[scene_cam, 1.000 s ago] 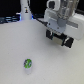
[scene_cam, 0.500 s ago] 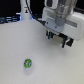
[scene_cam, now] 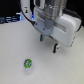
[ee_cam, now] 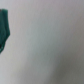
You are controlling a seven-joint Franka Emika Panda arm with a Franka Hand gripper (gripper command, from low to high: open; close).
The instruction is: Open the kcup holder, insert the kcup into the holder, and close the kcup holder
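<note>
The kcup (scene_cam: pixel 28 63) is a tiny white pod with a green and blue top, standing upright on the pale table (scene_cam: pixel 12 47) near the front of the exterior view. My gripper (scene_cam: pixel 48 43) hangs above the table, farther back and toward the exterior view's right of the kcup, well apart from it. Its two dark fingers stand apart and hold nothing. The kcup holder is out of view. The wrist view is blurred: pale table and a dark teal shape (ee_cam: pixel 4 30) that I cannot identify.
A low dark object (scene_cam: pixel 7 20) lies along the back at the exterior view's left. The arm's bulky white body (scene_cam: pixel 65 27) fills the upper right. A thin cable (scene_cam: pixel 23 14) runs up behind the arm.
The gripper has moved a little lower and toward the exterior view's left, closer to the kcup. The kcup has not moved.
</note>
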